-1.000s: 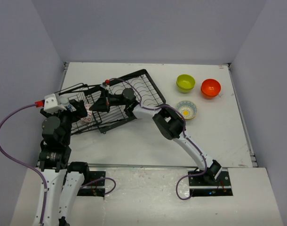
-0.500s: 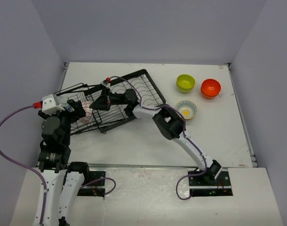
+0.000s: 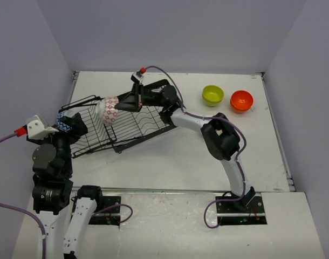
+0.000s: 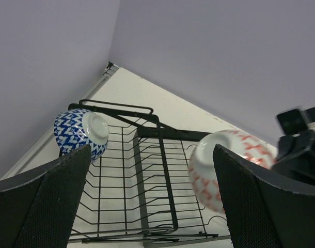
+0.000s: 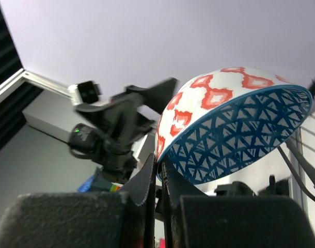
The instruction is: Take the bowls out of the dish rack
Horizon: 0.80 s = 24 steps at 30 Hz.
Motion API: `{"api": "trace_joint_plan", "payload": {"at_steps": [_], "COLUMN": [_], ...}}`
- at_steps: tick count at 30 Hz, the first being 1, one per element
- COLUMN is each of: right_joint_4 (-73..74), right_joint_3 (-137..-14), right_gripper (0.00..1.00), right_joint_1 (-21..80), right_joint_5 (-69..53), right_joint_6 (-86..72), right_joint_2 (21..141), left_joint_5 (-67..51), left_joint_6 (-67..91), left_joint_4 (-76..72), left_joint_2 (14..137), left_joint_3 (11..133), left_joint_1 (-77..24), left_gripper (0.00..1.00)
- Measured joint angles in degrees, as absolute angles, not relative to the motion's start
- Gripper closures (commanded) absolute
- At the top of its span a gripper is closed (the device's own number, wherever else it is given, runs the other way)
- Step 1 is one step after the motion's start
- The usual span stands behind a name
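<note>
Right wrist view shows the right claw (image 5: 160, 165) closed tight on the rim of the red-and-white patterned bowl (image 5: 209, 93), its two fingers pinching the edge. The bowl is tipped on its side, with a blue lattice pattern showing inside. From the top external view, this claw (image 3: 123, 102) holds the bowl (image 3: 109, 110) over the middle-left part of the black wire dish rack (image 3: 137, 121), and the right arm reaches in across the rack's right end.

At the rack's left end the left claw (image 4: 151, 152) stands wide open and holds nothing. Just past its left finger, the blue-and-white patterned bowl (image 4: 81, 133) lies on its side at the rack's far left corner, beside the handle bar, its foot ring turned toward the camera and clear of the finger.

The rack sits askew on the white table (image 3: 153, 162). Well to the rack's right a lime green bowl (image 3: 212, 95) and an orange-red bowl (image 3: 241, 101) stand upright side by side.
</note>
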State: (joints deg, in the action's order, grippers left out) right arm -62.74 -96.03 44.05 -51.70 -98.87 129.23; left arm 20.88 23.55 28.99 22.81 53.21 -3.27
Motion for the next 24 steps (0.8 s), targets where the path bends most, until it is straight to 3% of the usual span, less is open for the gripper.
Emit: {"api": "trace_joint_plan", "payload": {"at_steps": [5, 9, 12, 17, 24], "right_joint_4": [-62.59, -56.53, -38.13, -3.70, 23.64], "right_joint_3": [-94.52, -83.55, -75.07, -70.57, -69.76], "right_gripper": [1.00, 1.00, 1.00, 1.00, 1.00], "right_joint_1": [40.47, 38.00, 36.21, 35.09, 26.39], "right_joint_5": [-51.86, -51.59, -48.47, -29.87, -6.76], "right_joint_6": [-95.46, -87.53, -72.77, -45.54, -26.11], "right_joint_2": [121.99, 113.78, 104.57, 85.76, 67.40], "left_joint_5": [20.97, 20.84, 20.14, 18.37, 16.23], "left_joint_6": [23.57, 23.38, 23.05, 22.79, 22.76], "left_joint_4": [28.42, 27.99, 27.75, 27.59, 27.03], "left_joint_2": [22.52, 22.92, 24.08, 24.95, 24.53], "left_joint_3": [49.52, 45.84, 44.31, 42.87, 42.41], "left_joint_1": [-3.57, -3.97, -3.97, -4.16, -4.16], "left_gripper": [0.00, 0.00, 0.00, 0.00, 0.00]}}
